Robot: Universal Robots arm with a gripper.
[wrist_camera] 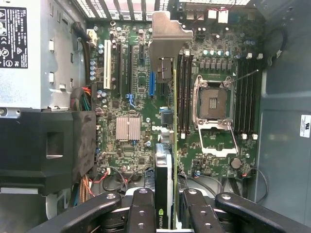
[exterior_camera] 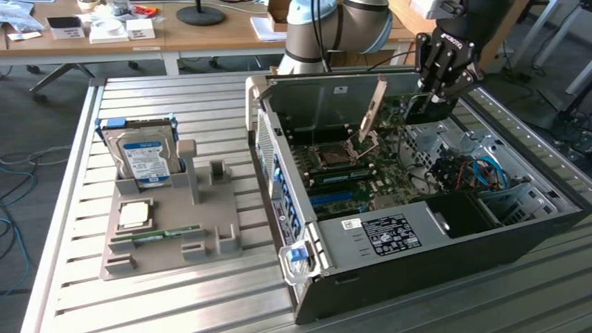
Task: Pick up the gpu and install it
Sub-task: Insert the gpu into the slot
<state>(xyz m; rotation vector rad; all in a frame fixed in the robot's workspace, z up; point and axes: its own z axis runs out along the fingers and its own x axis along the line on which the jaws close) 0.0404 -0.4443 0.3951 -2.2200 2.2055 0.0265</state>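
The gripper [wrist_camera: 167, 216] pinches the gpu [wrist_camera: 164, 170] by its two faces, a finger [wrist_camera: 142, 211] on either side. The card stands edge-on over the motherboard [wrist_camera: 129, 92] inside the open case [exterior_camera: 444, 270] — its metal bracket points toward the case's rear wall. It hangs beside the CPU socket [wrist_camera: 214, 104]; whether its edge touches a slot cannot be told. At the exterior view's left, a hard drive [exterior_camera: 143, 156] stands upright in a grey holder [exterior_camera: 213, 229] — well apart from the case.
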